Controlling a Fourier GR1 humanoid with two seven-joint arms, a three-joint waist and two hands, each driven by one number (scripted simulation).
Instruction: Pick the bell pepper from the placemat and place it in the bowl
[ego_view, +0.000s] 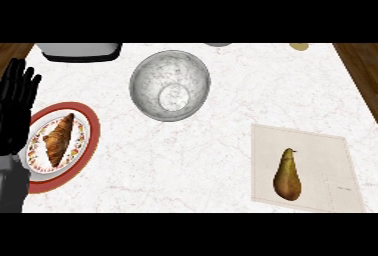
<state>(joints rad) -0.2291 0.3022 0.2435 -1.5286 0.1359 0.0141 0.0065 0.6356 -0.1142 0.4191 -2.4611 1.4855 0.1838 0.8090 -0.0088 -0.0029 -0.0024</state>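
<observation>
We've got a pear (287, 176), not a pepper, untouched on the mat (310, 145) lower right, bowl (170, 85) empty, left hand (16, 107) resting open.

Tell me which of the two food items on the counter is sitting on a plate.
The croissant, on the red-rimmed plate beside the left hand. The other, a brownish pear, lies on the placemat at the right.

pear (287, 175) brown-green | placemat (325, 155) beige | bowl (170, 85) grey marbled | plate (83, 131) red-rimmed
</observation>
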